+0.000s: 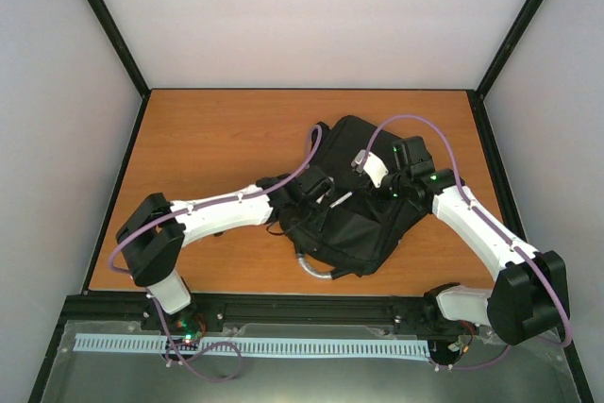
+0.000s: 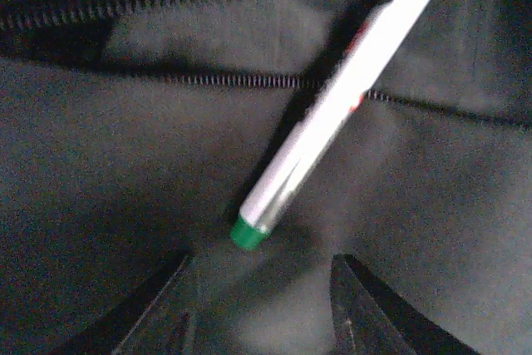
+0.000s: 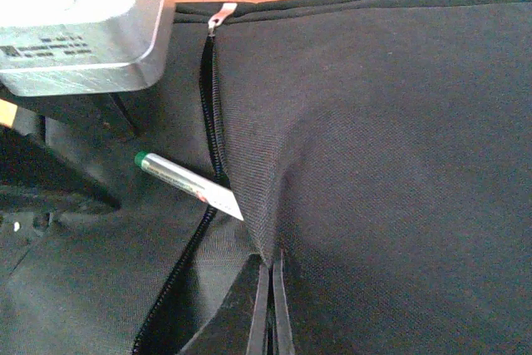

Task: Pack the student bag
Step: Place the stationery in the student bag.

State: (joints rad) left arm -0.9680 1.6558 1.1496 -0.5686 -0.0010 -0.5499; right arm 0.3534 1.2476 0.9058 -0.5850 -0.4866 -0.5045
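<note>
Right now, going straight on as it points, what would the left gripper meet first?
Probably the green end of the pen, just ahead of the open fingers of the left gripper; beneath it lies the student bag. Depth is unclear.

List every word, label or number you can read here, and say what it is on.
Nothing reads clearly.
Pen: red print on the barrel, too blurred to read.
Grey box: small dark lines of print, too small to read.
Student bag: no lettering visible.
</note>
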